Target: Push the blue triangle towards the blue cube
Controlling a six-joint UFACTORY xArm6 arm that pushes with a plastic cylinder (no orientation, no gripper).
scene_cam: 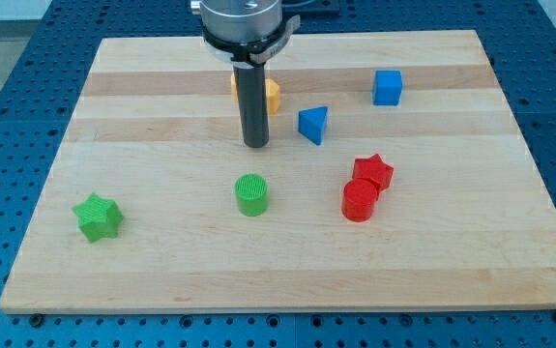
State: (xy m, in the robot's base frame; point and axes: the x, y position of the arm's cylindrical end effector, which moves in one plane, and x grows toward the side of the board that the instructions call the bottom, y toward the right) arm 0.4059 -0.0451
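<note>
The blue triangle (313,125) lies on the wooden board (161,242), a little above the board's middle. The blue cube (388,87) sits up and to the right of it, apart from it. My tip (256,145) is at the end of the dark rod, to the left of the blue triangle and slightly lower, with a gap between them. The rod hides part of a yellow block (272,96) behind it.
A red star (373,172) and a red cylinder (359,202) touch each other at lower right of the triangle. A green cylinder (251,194) stands below my tip. A green star (98,217) lies at the lower left.
</note>
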